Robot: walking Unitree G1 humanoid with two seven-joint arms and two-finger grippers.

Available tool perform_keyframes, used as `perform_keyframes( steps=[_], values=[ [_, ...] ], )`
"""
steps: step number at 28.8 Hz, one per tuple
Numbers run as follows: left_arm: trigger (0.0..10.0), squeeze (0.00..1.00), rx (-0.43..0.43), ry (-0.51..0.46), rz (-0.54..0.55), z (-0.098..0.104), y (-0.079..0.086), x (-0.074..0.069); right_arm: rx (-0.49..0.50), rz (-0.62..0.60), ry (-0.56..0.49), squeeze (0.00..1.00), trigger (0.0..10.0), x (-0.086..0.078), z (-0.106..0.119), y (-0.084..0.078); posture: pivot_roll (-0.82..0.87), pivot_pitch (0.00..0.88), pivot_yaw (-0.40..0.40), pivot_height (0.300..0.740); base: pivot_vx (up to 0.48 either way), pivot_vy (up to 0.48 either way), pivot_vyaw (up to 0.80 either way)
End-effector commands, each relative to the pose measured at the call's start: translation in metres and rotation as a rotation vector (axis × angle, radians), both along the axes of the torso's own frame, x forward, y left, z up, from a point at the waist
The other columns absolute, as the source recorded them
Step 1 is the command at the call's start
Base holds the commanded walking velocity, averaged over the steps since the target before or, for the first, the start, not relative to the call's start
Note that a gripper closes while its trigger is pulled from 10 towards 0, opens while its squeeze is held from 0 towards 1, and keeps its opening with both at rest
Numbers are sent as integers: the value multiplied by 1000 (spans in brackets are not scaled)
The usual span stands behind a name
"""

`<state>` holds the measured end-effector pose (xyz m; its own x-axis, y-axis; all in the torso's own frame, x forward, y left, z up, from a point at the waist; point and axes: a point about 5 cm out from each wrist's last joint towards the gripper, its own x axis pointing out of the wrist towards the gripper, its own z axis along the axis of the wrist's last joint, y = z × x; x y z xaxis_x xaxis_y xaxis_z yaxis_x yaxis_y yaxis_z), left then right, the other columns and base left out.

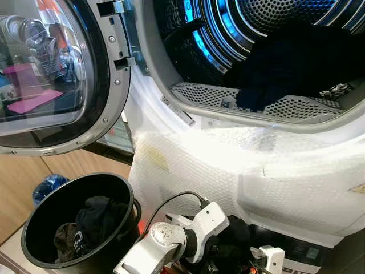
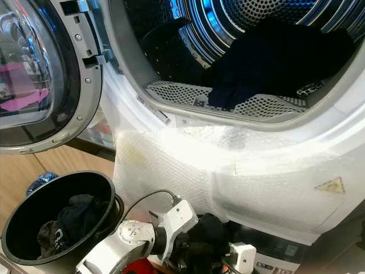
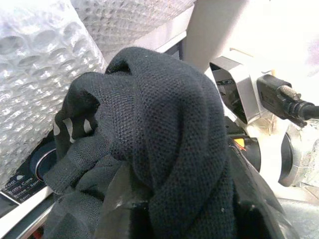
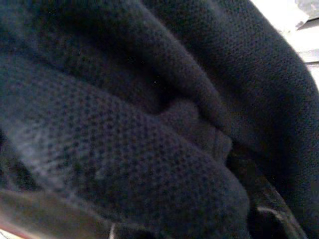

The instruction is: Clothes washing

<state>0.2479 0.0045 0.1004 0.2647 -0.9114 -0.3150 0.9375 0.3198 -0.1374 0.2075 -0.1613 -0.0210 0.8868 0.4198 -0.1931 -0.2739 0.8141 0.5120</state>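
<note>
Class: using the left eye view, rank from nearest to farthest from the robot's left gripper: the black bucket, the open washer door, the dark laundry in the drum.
1. black bucket, beside the left gripper, to its left.
2. open washer door, upper left.
3. dark laundry in the drum, upper right, deep inside.

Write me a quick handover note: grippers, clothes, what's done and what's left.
Left gripper: low in front of the washer, bunched in a black garment; grip not confirmable.
Right gripper: against the same dark fabric, fingers hidden.
Washer door open. Dark clothes already in the drum, some lying on the front grille.
Black bucket at the robot's left holds more dark clothes.
Left: load the held garment, empty the bucket, shut the door.
</note>
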Motion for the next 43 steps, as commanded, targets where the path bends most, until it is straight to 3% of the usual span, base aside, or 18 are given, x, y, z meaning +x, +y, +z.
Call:
perform_keyframes(
  steps=[1,2,3,5,22,23,24,35,43],
  values=[
    [6275,0,-43,-14,-44,11,-2,-3,2,-136,30,0,0,-2,-3,-22,-59,0,98,740,0,0,0],
    [8784,0,-41,-14,-45,11,-2,-3,18,-141,24,0,0,-1,-2,-22,-58,0,99,740,0,0,0],
    [8784,0,-41,-14,-44,11,-1,-3,28,-145,21,0,0,-1,-1,-22,-58,0,99,740,0,0,0],
    [10000,0,-40,-12,-38,11,-1,-3,64,-140,9,0,0,-1,0,-20,-56,0,101,740,0,0,0],
    [10000,0,-48,-5,-47,15,7,-5,73,-143,3,0,0,0,1,-22,-55,0,111,740,0,0,0],
    [10000,118,-50,-2,-50,15,8,-5,75,-142,3,0,0,0,1,-22,-53,0,112,740,0,0,0],
    [10000,1000,-52,6,-53,16,11,-7,78,-133,4,0,0,1,0,-20,-53,0,115,740,0,0,0],
    [10000,1000,-37,35,-98,17,33,-17,86,-128,-3,0,0,9,2,-15,-43,0,122,740,0,0,0],
    [10000,1000,-64,63,-84,27,60,-25,76,-116,15,0,0,8,-1,-17,-31,0,130,740,0,0,0]
  ],
)
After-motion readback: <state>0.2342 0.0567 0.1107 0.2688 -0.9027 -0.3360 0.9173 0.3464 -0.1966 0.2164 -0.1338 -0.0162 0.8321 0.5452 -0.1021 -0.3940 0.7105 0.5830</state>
